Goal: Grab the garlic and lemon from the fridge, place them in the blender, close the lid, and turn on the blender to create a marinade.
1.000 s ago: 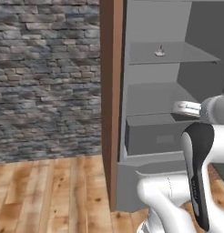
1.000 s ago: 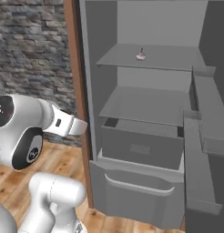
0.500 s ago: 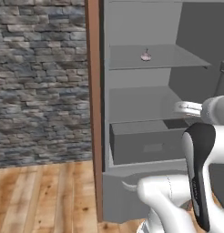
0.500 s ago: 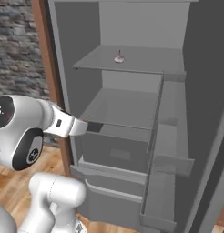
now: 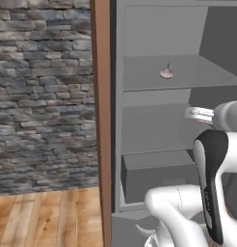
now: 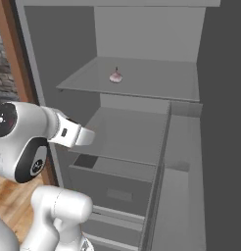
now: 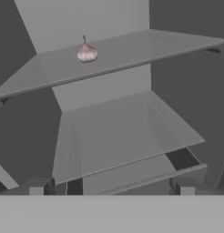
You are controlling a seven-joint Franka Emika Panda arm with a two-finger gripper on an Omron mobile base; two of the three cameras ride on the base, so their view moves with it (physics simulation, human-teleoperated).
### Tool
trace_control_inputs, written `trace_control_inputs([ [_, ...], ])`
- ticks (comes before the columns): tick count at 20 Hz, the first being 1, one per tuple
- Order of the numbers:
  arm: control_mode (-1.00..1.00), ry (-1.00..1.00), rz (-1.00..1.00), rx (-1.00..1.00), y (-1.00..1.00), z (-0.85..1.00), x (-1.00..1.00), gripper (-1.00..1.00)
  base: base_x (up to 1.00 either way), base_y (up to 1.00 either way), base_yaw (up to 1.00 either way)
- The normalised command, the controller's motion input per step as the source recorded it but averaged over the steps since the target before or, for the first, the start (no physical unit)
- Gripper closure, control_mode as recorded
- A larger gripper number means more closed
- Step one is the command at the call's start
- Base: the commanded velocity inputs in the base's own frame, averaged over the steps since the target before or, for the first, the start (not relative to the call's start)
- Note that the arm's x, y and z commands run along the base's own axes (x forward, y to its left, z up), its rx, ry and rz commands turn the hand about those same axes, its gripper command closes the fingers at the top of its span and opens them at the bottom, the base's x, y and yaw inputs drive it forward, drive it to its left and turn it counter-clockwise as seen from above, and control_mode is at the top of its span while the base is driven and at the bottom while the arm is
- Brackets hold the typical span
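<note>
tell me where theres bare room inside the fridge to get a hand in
In the fridge, the upper shelf is bare except for the garlic, so both sides of the bulb are free. The shelf below looks wholly bare, with open space above it. Lower down, the drawer fills the space, so it is tighter there.

left base view: behind-left of arm, looks forward and down into the open fridge, near, brick wall frame left | right base view: behind-right, nearer, facing the shelves | hand view: level into shelves, tilted | shared: upper shelf bearing garlic, mid shelf, drawer
</note>
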Motion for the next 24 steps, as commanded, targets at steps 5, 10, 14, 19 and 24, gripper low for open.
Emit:
trace_control_inputs([
  [5, 1.0, 0.0, 0.0, 0.0, 0.0, 0.0, 0.0, -1.0, 0.12, -0.2, 0.02],
  [10, -1.0, 0.0, 0.0, 0.0, 0.0, 0.07, 0.0, -1.0, 0.0, 0.0, 0.0],
  [14, -1.0, 0.02, 0.0, -0.01, 0.0, 0.48, 0.0, -1.0, 0.0, 0.0, 0.0],
  [19, -1.0, 0.1, 0.01, 0.0, -0.07, 0.8, -0.11, -1.0, 0.0, 0.0, 0.0],
  [24, -1.0, 0.02, 0.24, 0.0, 0.0, 0.61, -0.11, -1.0, 0.0, 0.0, 0.0],
])
